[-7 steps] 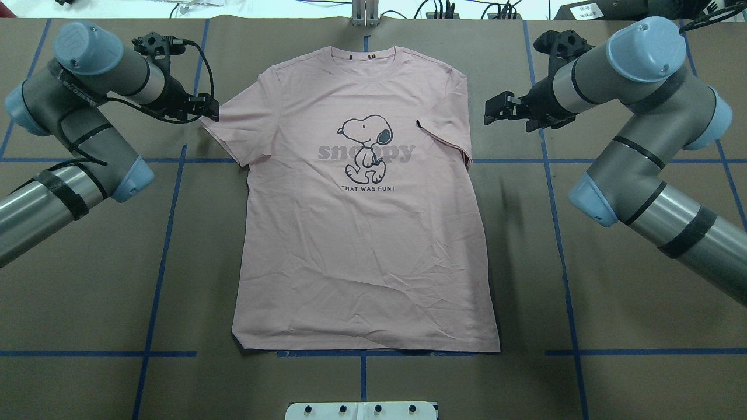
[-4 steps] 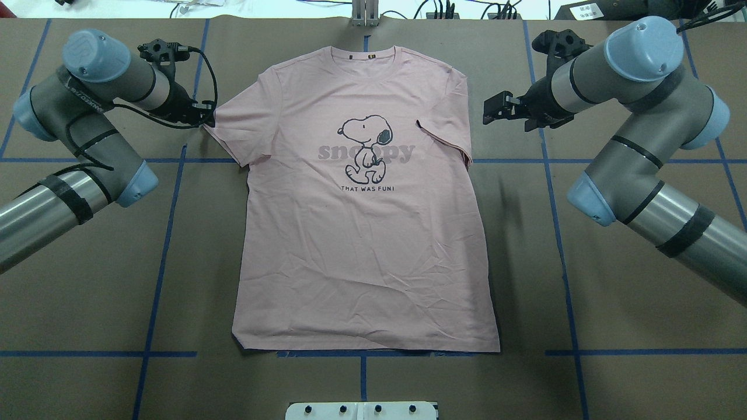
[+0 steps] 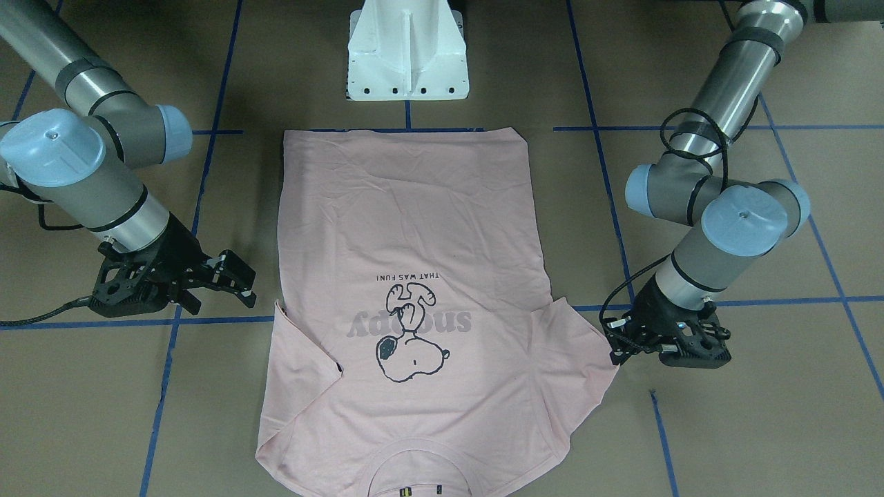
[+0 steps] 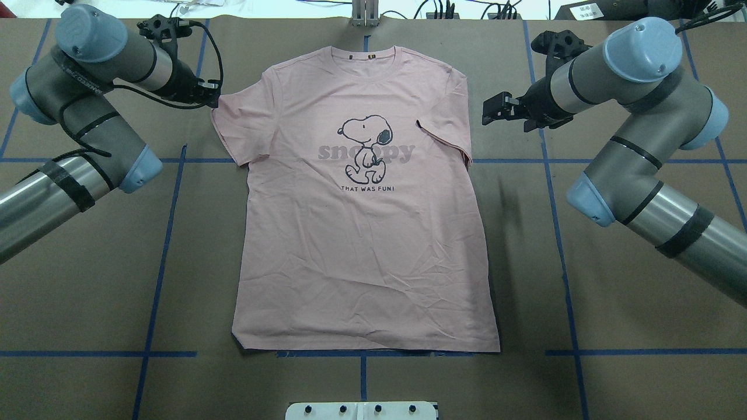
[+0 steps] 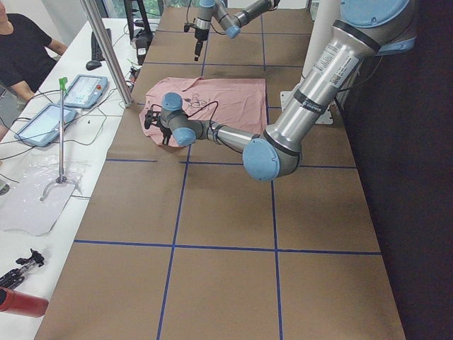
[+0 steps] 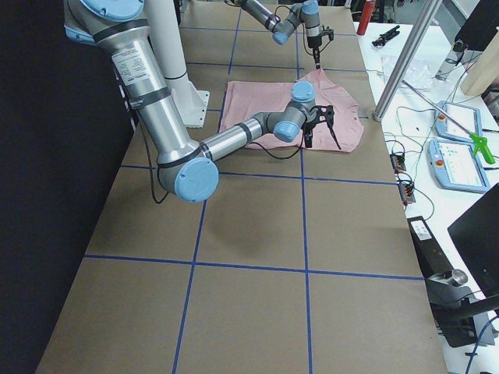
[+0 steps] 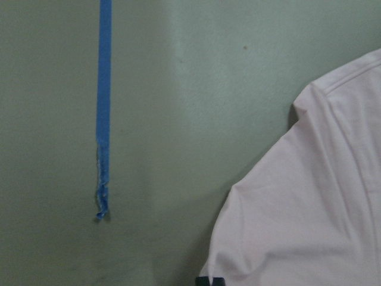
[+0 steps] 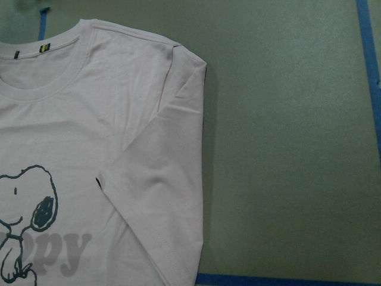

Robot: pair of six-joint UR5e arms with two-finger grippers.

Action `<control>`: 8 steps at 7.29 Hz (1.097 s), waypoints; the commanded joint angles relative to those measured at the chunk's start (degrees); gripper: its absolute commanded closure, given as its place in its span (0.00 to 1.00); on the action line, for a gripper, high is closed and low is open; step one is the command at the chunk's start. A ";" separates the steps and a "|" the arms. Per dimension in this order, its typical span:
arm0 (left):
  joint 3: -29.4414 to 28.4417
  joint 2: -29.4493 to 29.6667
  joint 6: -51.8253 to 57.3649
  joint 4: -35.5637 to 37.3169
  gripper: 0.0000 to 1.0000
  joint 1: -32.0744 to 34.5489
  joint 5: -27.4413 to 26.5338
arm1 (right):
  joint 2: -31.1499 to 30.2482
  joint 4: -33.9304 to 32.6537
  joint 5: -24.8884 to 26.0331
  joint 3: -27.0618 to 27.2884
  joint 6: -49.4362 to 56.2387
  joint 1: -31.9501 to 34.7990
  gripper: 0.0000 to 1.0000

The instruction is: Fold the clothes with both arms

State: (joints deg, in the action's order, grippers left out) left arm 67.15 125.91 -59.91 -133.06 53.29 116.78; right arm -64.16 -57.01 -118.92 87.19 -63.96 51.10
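Pink T-shirt (image 4: 362, 262) lies spread print-up on the table (image 4: 87, 291); left pincer (image 4: 212, 98) grips its sleeve tip, raised slightly; right pincer (image 4: 489, 111) hangs released just beside its opposite, folded-in sleeve.

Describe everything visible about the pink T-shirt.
The T-shirt, pale pink, creased cotton-like knit, lies flat, print up, on the brown table, ribbed collar away from the robot. A dark dog outline overlaps grey "snoopy" lettering. One sleeve is folded over the chest; the other is spread, the left gripper at its tip.
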 commanded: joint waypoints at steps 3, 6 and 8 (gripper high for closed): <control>-3.48 10.88 -11.80 4.81 1.00 -7.76 -8.15 | -0.44 0.05 0.18 -0.44 1.64 -0.04 0.00; -9.76 13.74 -12.51 3.86 1.00 -7.77 -11.84 | -0.09 -0.04 0.35 -0.53 1.65 -0.12 0.00; -7.06 12.87 -12.86 3.86 0.22 -7.85 -11.75 | 0.00 -0.12 0.53 -0.62 1.47 -0.30 0.00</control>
State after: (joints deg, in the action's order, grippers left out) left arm 58.45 139.33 -72.60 -129.14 45.48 105.13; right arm -64.24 -57.10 -118.50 86.64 -62.36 50.93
